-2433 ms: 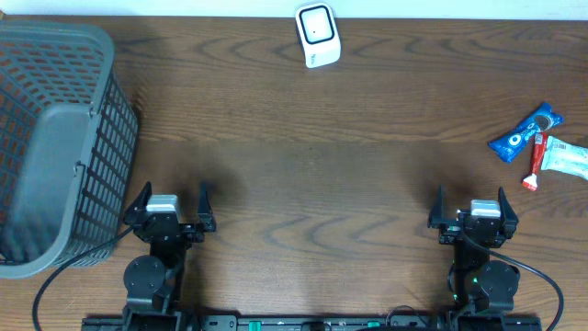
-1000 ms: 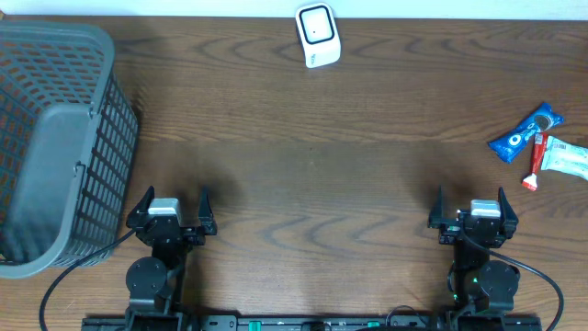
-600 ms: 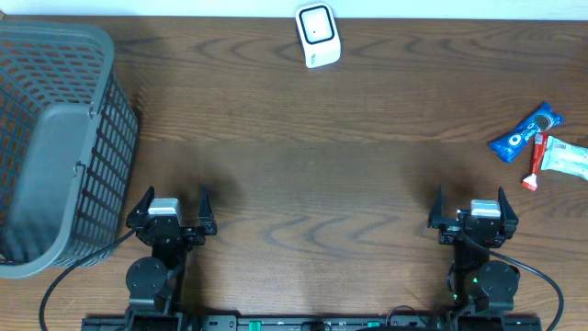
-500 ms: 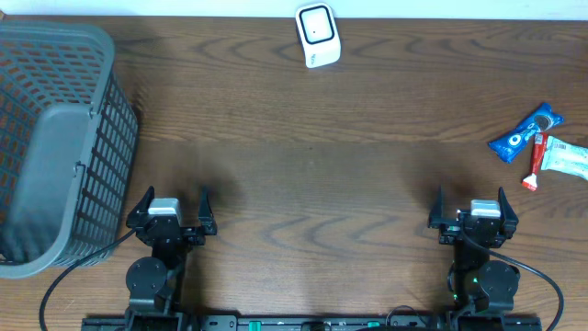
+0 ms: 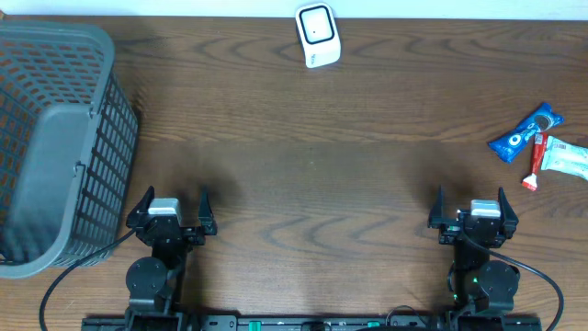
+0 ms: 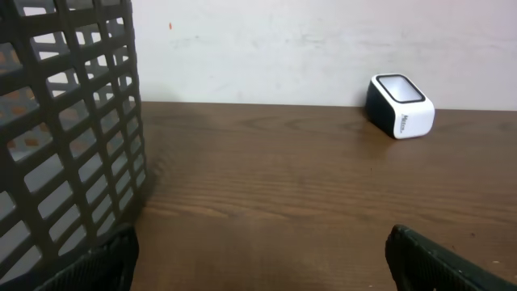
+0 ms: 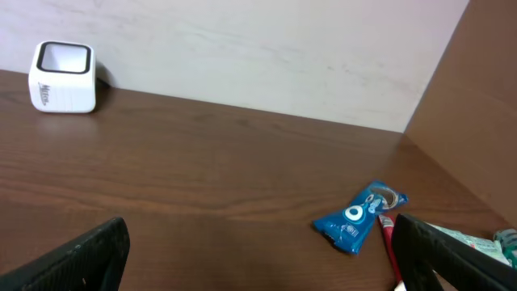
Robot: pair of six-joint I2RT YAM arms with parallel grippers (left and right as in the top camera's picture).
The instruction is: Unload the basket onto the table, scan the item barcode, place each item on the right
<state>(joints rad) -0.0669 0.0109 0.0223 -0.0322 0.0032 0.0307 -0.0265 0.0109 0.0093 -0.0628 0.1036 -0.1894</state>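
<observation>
Reaching for the goods looked like the riskiest part. The blue snack packet (image 5: 524, 131) lay ahead of the right gripper (image 5: 470, 200) and well off to its outer side, touching a red-and-white pack (image 5: 556, 157) on its near side. Because the two touched, a careless closing of the fingers could have caught both, or pushed the flat packet away across the table (image 5: 303, 184) instead of lifting it. The packet was thin and glossy, so it would probably have slipped or crumpled in a pinch. A crumpled wrapper could have hidden the barcode, which could not be seen on the upper face. The white scanner (image 5: 318, 35) stood far ahead of both grippers, nearer the middle than either side. Its window faced upward, so an item carried there with the code turned the wrong way would probably not have read.

Both tools were released. The right gripper's jaws stood wide with nothing between them, and the left gripper (image 5: 175, 199) stood the same way, also empty.

The only container was the grey mesh basket (image 5: 110, 129), just beside the left gripper on its outer side and stretching ahead of it. From above no item could be made out on its floor. Faint orange tints showed through the mesh, and what they were could not be told.
</observation>
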